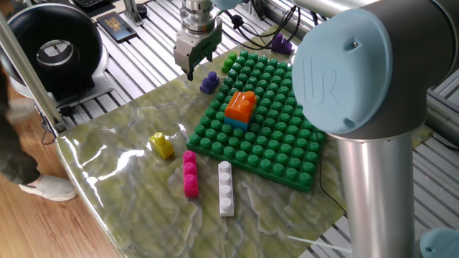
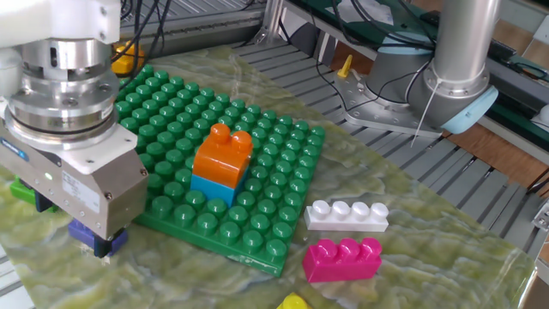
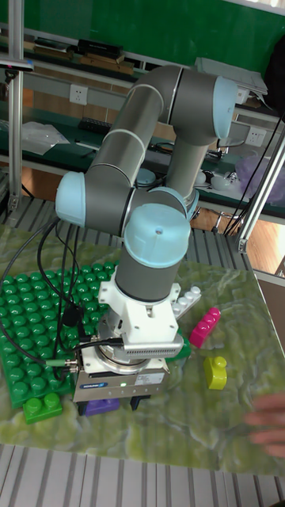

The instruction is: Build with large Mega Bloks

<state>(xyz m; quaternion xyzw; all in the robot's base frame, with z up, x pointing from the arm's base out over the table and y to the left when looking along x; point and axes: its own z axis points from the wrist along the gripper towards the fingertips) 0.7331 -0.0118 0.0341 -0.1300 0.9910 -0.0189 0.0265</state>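
An orange Mega Blok [image 1: 241, 105] sits stacked on a light blue one [image 2: 213, 185] in the middle of the green baseplate [image 1: 280, 147]. A purple blok [image 1: 209, 82] lies on the mat just off the plate's far left corner. My gripper [image 1: 193, 72] hangs open a little above and beside it, holding nothing. In the tall fixed view the purple blok [image 3: 101, 407] shows between the two dark fingers. Yellow [image 1: 162, 145], pink [image 1: 190, 173] and white [image 1: 226, 188] bloks lie loose on the mat in front of the plate.
A small green brick [image 2: 26, 190] lies by the plate's corner near the purple blok. A person's hand [image 3: 265, 432] reaches in at the mat's edge near the yellow blok, and a shoe [image 1: 46, 188] stands on the floor. Cables run behind the plate.
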